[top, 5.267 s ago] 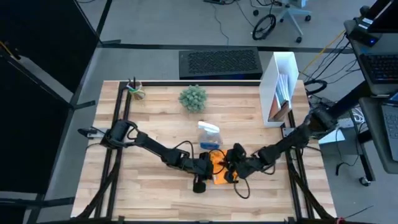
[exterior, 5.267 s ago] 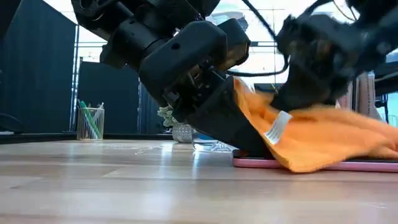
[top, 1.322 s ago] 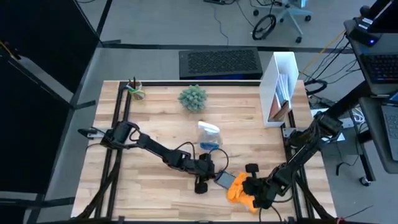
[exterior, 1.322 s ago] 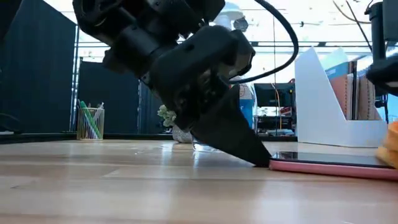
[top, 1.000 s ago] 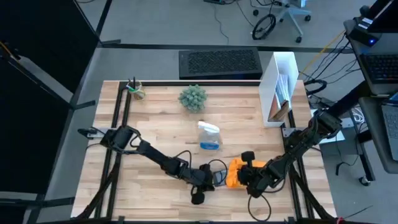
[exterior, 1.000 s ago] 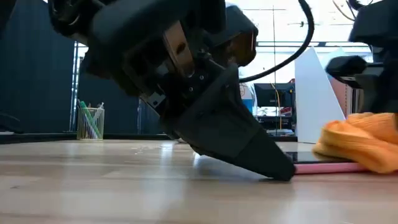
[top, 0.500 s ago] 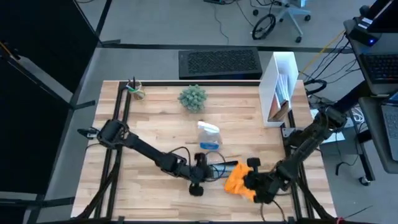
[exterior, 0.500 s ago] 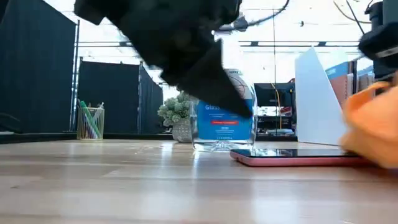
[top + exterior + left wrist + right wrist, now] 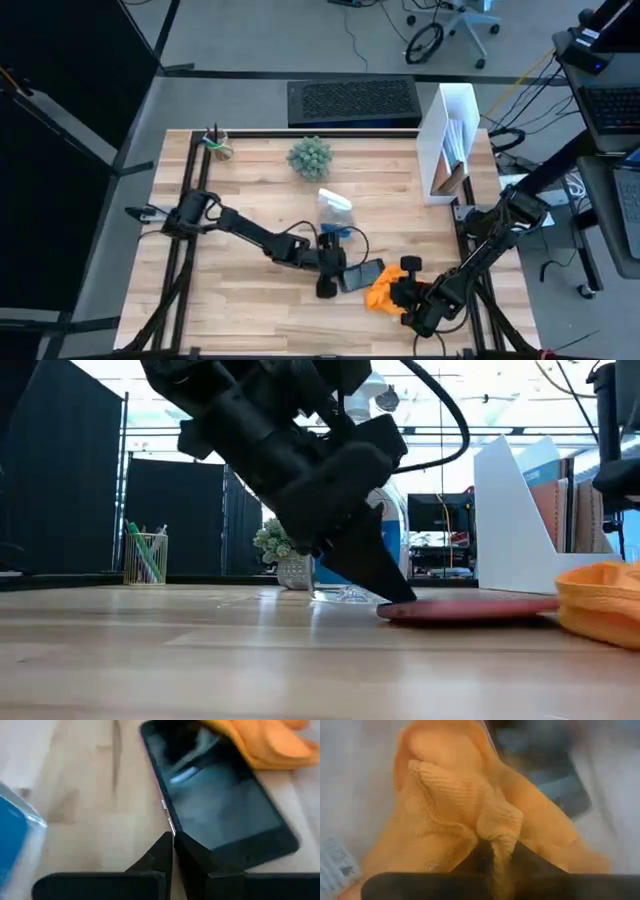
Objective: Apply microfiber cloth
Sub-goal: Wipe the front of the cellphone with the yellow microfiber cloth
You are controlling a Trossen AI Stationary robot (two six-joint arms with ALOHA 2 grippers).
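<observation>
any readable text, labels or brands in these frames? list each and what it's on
Nothing can be read for certain.
Spray bottle: its blue and red label carries print, mostly hidden behind the left gripper and too small to read.
Phone: dark screen, no text showing.
Cloth, held by the right gripper: no readable tag in view.

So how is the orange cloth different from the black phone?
The microfiber cloth is bright orange, soft and bunched into folds; the phone is dark, flat and stiff with a shiny screen. The cloth is pinched in the right hand; the phone lies flat on the table, with the closed left hand pressing at its edge. Both sit on the table's near side, touching each other.
</observation>
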